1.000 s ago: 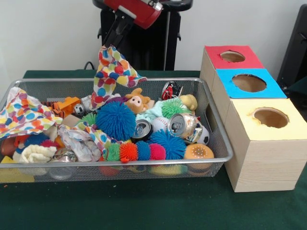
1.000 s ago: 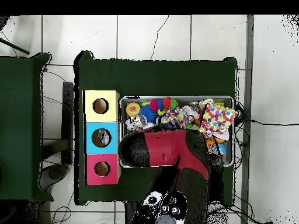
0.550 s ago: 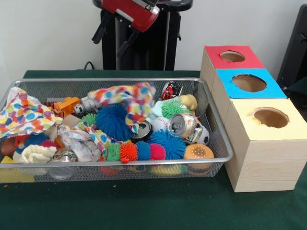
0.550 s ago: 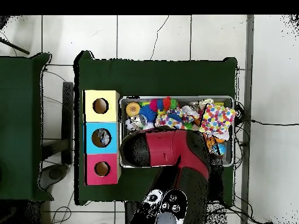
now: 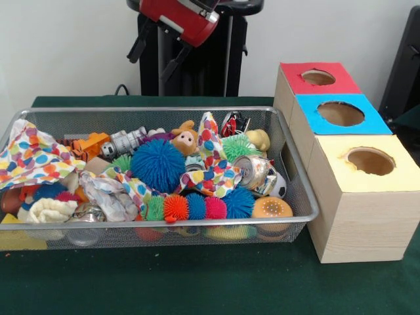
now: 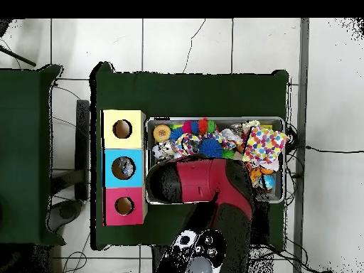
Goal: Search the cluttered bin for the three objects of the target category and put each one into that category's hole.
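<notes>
My gripper (image 5: 152, 62) hangs open and empty above the back of the wire mesh bin (image 5: 298, 191). A polka-dot cloth (image 5: 216, 176) lies crumpled in the middle of the bin, over a silver can (image 5: 254, 172). Beside it sit a big blue spiky ball (image 5: 157, 164), a plush pig (image 5: 187, 138), a crushed red can (image 5: 234, 123) and another silver can (image 5: 128, 141). In the overhead view the red arm (image 6: 206, 186) covers the gripper and the near half of the bin (image 6: 213, 119).
Three wooden boxes with holes stand in a row beside the bin: red (image 5: 292, 73), blue (image 5: 308, 122) and yellow (image 5: 361, 223). A second polka-dot cloth (image 5: 33, 157) drapes over the bin's left corner. Small spiky balls (image 5: 197, 207) line the front wall.
The polka-dot cloth that hung from my gripper a second ago has dropped into the bin and settled over the cans. My gripper went from shut on it to open.
</notes>
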Tool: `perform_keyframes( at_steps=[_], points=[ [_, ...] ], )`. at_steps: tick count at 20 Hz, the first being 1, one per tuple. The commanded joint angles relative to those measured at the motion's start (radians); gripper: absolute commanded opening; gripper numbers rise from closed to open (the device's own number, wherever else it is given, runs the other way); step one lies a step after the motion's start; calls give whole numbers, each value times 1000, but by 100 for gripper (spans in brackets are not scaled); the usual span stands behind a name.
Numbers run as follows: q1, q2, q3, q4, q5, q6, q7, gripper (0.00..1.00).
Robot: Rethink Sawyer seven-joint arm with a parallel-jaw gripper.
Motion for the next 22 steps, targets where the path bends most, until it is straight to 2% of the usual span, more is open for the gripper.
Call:
perform_keyframes(
  at_steps=[1,8,14,19,22],
  points=[
    [25,71,26,37,54,15,230,100],
    [-31,104,74,39,81,-36,167,100],
    [-14,127,61,19,83,-24,160,100],
    [-38,164,94,-30,51,40,47,100],
    [-35,196,91,-63,26,50,20,100]
  ],
)
